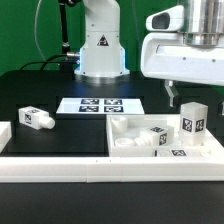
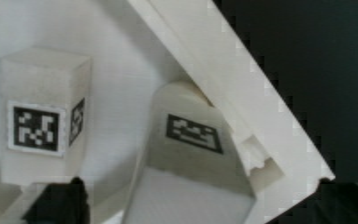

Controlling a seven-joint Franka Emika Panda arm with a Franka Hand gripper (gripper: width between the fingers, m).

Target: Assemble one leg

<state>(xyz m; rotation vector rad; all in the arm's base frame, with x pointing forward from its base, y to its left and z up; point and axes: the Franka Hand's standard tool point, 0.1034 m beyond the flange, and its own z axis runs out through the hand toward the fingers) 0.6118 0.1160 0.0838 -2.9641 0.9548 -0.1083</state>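
Leg (image 1: 193, 124) stands upright, tool (image 1: 171, 97) partly cropped.

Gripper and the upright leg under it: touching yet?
Apart. The exterior view shows dark background between the gripper fingertips and the top of the upright leg.

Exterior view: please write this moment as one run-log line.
tool: open, above tray | upright white plastic leg block with tag: in large white tray, ungrasped | another leg: lying on black table

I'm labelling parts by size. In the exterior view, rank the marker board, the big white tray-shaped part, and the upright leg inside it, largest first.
1. Tray-shaped part
2. Marker board
3. Upright leg
The tray sits nearer the camera, though its lead looks clear.
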